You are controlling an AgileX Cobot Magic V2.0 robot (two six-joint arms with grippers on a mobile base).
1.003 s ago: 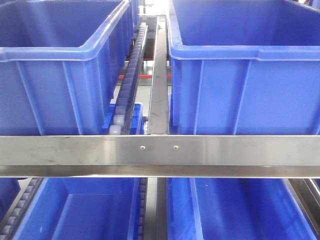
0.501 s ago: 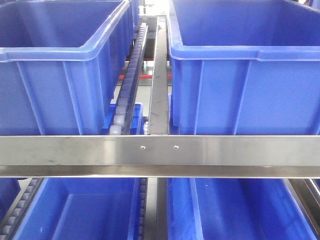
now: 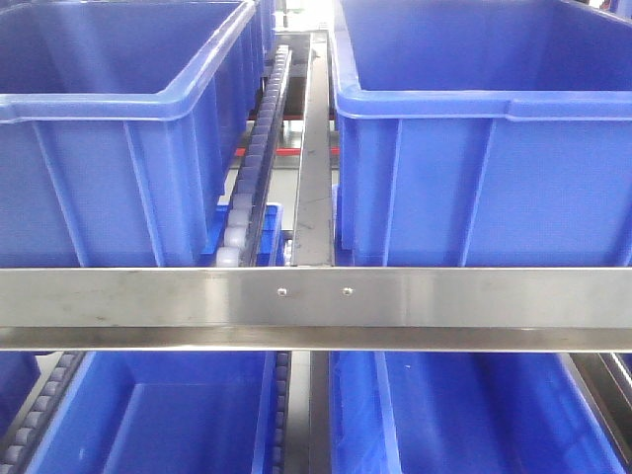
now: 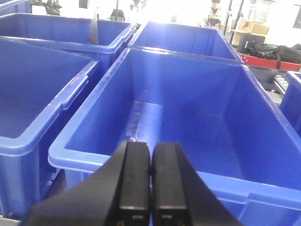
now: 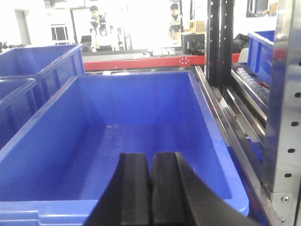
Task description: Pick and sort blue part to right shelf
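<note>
Between the earlier front views and the present one no difference can be made out: the flat steel front rail (image 3: 316, 296) with its two screws lies across the middle of the frame exactly as before, and the large blue bins (image 3: 484, 148) above and below it are unmoved. The arms have nonetheless moved since the earlier views, out of sight of the front camera.

In the left wrist view the left end effector (image 4: 150, 183) is seen at the bottom centre with its pads pressed together and nothing between them, held over the near rim of a bare blue bin (image 4: 188, 117). In the right wrist view the right end effector (image 5: 150, 193) is likewise closed on nothing, above another bare bin (image 5: 136, 136), with the right shelf upright (image 5: 282, 94) at the right edge of the frame.

The blue part is not visible in any view, so its place cannot be told; the pick is judged still to be done.
</note>
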